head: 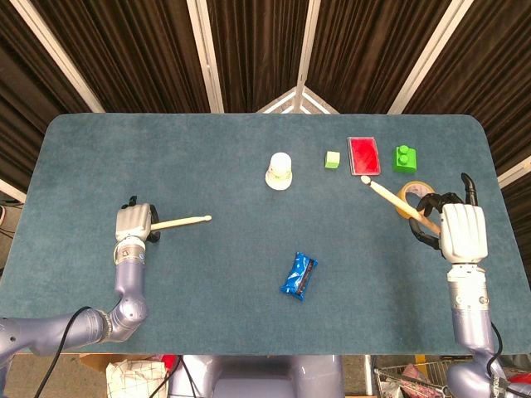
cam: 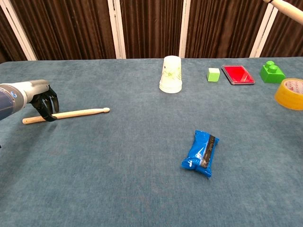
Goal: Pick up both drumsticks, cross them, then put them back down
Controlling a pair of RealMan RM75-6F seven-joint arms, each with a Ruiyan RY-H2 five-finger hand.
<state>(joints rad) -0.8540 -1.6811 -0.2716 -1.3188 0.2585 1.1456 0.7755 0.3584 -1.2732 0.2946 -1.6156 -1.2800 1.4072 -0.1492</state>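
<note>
Right hand (head: 460, 234) is gripping the raised drumstick (head: 397, 201); left hand (cam: 43, 100), fingers curled, is touching the tabletop drumstick (cam: 71, 114), grasp indeterminate.

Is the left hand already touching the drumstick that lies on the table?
Cannot tell. In the chest view the left hand overlaps the drumstick with curled fingers, but neither view plainly shows contact or a gap.

Raised drumstick (cam: 288, 9) cut off (chest view's top corner)

Left hand (cam: 41, 97) fingers seemingly curled downward; right hand (head: 461, 233) clenched.
</note>
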